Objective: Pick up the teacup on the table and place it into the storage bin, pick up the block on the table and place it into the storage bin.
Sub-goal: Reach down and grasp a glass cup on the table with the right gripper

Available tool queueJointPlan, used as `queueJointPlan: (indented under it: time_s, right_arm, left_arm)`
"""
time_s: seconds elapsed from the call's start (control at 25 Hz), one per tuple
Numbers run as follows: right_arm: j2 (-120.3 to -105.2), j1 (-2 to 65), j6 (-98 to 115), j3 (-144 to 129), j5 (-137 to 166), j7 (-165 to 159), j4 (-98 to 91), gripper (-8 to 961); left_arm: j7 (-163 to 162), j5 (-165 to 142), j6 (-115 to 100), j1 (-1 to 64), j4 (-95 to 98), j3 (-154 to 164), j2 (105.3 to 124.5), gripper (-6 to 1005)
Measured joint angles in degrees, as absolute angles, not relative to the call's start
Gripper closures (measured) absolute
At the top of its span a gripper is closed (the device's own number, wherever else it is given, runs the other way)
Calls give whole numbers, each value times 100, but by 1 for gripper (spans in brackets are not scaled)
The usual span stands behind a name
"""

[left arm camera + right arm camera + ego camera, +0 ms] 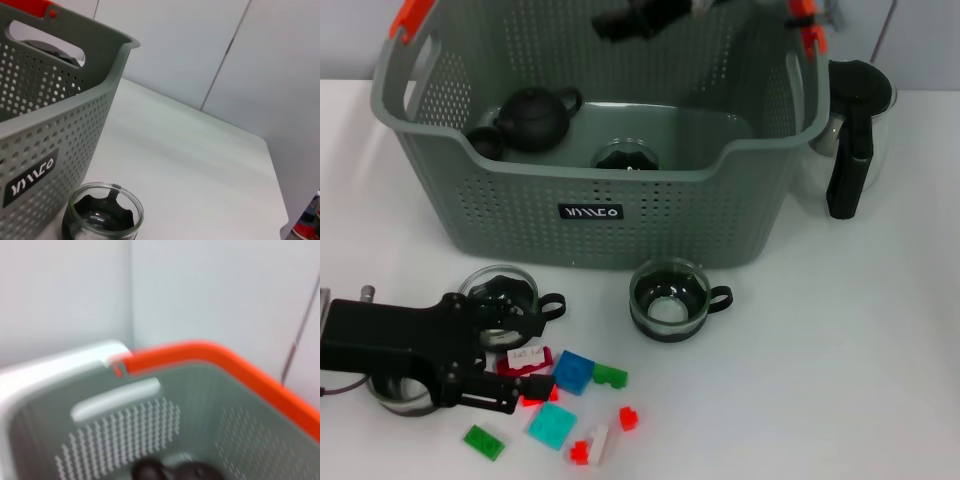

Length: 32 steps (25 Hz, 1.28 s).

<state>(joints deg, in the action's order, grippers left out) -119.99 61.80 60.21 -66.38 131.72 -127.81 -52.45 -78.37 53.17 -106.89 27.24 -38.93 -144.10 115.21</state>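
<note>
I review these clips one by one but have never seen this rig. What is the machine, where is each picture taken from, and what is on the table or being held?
It is a two-armed robot with grippers. The head view looks down on a white table; the other two views come from wrist cameras.

The storage bin stands at the back and already holds a black teapot and a glass cup. A black-handled jug stands beside it. In front are three glass teacups, one in the middle, two near the left gripper, which is low over small coloured blocks. I cannot tell whether it holds anything. The right gripper hovers above the bin.
</note>
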Motion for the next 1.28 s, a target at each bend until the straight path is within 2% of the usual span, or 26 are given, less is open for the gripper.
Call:
queueJointPlan:
  time_s: [0.28, 0.52, 0.72, 1.28]
  right_arm:
    - [-11972, 5701, 8383, -6489, 12655, -12798, -6799, 354]
    - [-12011, 5550, 9993, -6556, 12603, -13061, -6992, 339]
    - [-12011, 5443, 10062, -6847, 12791, -13314, -6779, 341]
    - [-12038, 5742, 9152, -8654, 13197, -13616, -5999, 346]
  left_arm:
    - [-7840, 5318, -10698, 2707, -3893, -14415, 11512, 169]
    - [-7848, 5318, -10749, 2678, -3893, -14414, 11514, 169]
    - [-7849, 5318, -10750, 2635, -3893, -14414, 11512, 169]
    - [-7849, 5317, -10711, 2619, -3893, -14416, 11488, 169]
